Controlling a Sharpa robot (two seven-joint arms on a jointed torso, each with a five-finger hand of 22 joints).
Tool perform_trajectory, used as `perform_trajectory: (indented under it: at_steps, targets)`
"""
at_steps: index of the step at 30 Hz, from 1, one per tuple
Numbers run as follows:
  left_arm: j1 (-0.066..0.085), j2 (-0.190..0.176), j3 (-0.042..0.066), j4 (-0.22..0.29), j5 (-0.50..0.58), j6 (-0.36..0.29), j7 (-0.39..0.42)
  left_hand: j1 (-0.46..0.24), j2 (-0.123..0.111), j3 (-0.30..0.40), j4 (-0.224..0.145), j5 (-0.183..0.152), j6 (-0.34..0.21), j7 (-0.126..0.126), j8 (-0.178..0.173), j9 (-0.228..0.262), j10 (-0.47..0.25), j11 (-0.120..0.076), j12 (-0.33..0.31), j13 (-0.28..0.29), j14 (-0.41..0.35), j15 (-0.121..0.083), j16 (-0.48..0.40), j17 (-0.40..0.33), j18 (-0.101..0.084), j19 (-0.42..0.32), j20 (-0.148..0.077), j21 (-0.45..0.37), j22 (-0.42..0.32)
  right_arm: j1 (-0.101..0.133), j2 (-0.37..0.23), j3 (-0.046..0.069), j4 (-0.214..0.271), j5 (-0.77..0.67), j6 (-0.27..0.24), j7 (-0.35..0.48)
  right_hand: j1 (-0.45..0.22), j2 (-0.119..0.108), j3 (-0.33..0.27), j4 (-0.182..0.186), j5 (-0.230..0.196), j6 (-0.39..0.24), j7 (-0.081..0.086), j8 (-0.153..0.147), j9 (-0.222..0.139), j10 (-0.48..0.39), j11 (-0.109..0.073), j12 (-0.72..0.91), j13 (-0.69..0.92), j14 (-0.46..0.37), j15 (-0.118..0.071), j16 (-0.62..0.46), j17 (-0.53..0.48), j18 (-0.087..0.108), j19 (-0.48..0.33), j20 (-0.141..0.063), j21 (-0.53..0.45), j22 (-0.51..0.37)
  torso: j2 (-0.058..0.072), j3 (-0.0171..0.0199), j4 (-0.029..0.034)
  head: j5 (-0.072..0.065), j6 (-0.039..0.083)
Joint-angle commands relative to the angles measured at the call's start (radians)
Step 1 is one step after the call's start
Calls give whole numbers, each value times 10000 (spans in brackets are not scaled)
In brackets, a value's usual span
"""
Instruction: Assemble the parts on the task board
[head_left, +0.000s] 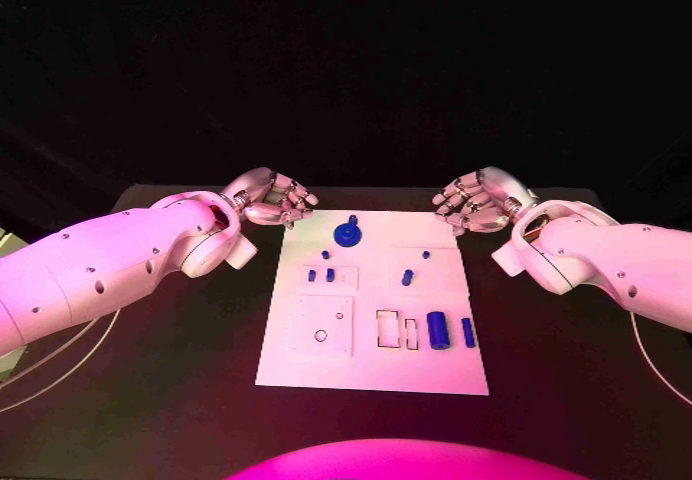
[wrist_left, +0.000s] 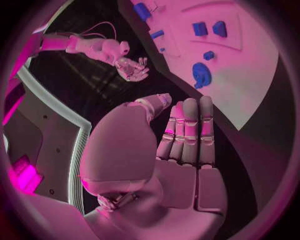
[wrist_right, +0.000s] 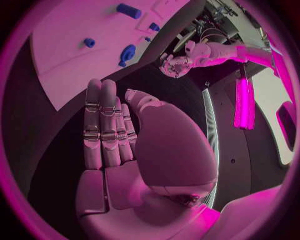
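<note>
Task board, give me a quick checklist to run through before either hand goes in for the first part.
1. Left hand holding nothing, fingers apart: ok.
2. Right hand holding nothing, fingers apart: ok.
3. Both hands off the white rectangular task board, at its far corners over the black table: ok.
4. Round blue gear-like part in open reach near the far edge: ok.
5. Large blue cylinder and thin blue cylinder lying beside the rectangular slot: ok.
6. Whether the small blue parts are seated or loose: cannot tell.
</note>
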Motion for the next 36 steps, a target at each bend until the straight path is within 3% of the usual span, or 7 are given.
perform_trajectory:
  at_steps: [1, 6, 8, 11, 14, 22, 36]
  targets:
    - [20, -162, 18, 45, 2954, -99, 1111, 97, 52, -2, -44, 52, 52, 32, 82, 13, 23, 32, -51, -39, -54, 4, -59, -17, 123, 48, 56, -42, -13, -4, 20, 2, -68, -2865, 1237, -725, -128, -147, 311, -175, -71, 254, -70, -241, -86, 371, -84, -434, 13, 121, -88, 1258, 788, -66, -76, -124, 919, 839, 20, -8, -2, 3, 30]
    - [17, -489, 22, 287, 4032, -27, 1413, 51, 82, -39, -21, 49, 101, 40, 129, 27, 52, 52, -82, -98, -31, 18, -92, -38, 123, 65, 64, -66, -28, -4, 75, 2, -20, -4891, 1591, -1274, -381, -266, 694, -370, -214, 428, -138, -519, -104, 693, -139, -929, 34, -73, -88, 2790, 1553, -78, -379, -125, 2322, 2228, 32, -10, -25, -63, 61]
    - [10, -616, 21, 427, 4442, 115, 1592, 6, 74, -78, -2, 46, 109, 42, 151, 32, 35, 63, -149, -170, -22, 29, -122, -54, 122, 73, 72, -96, -48, -5, 101, 2, 29, -5521, 1590, -1523, -517, -368, 787, -418, -389, 495, -218, -595, -71, 844, -242, -1051, 49, 572, -124, 5015, 3314, -430, 510, -130, 4962, 4548, 36, -12, -21, -172, 72]
    - [-7, -777, 20, 635, 4898, 467, 1988, -129, -7, -212, 63, 41, 41, 62, 158, 25, -60, 101, -351, -353, -37, 66, -184, -82, 117, 68, 100, -200, -111, -17, 182, 2, 119, -6513, 1549, -2100, -729, -560, 805, -393, -524, 584, -289, -639, -21, 901, -259, -1182, 53, 792, -128, 6253, 4329, -621, 882, -128, 6260, 5720, 26, -7, -23, -306, 68]
    - [-19, -893, 20, 834, 5220, 721, 2297, -373, -197, -646, 263, 37, -216, 197, 188, 12, -734, 341, -1363, -1062, -266, 294, -318, -120, 111, 87, 254, -543, -335, -71, 277, 2, 177, -7083, 1622, -2537, -894, -711, 750, -333, -675, 618, -323, -673, 5, 712, -232, -1355, 26, 919, -99, 6892, 4877, -688, 1000, -110, 6704, 6129, 14, -15, -22, -488, 70]
    - [-45, -1067, 16, 1268, 5530, 954, 2549, -325, -159, -932, 325, 43, -283, 234, 297, 24, -834, 436, -1850, -1490, -347, 358, -333, -124, 124, 187, 330, -726, -467, -312, 575, -2, 145, -8043, 1688, -3150, -915, -756, 760, -349, -747, 635, -318, -792, 60, 648, -199, -1510, 43, 1000, -64, 7859, 5675, -888, 1370, -65, 7937, 7255, 30, -4, -20, -724, 105]
    - [-52, -1098, 14, 1368, 5570, 948, 2540, -219, -106, -1029, 314, 33, -334, 259, 344, 19, -878, 470, -2068, -1695, -368, 383, -337, -131, 126, 242, 347, -791, -515, -517, 953, -14, 6, -8404, 1614, -3399, -915, -698, 865, -332, -543, 709, -273, -850, 111, 693, -181, -1558, 50, 1008, -48, 8291, 5982, -979, 1530, -39, 8512, 7789, 42, -5, -39, -770, 42]
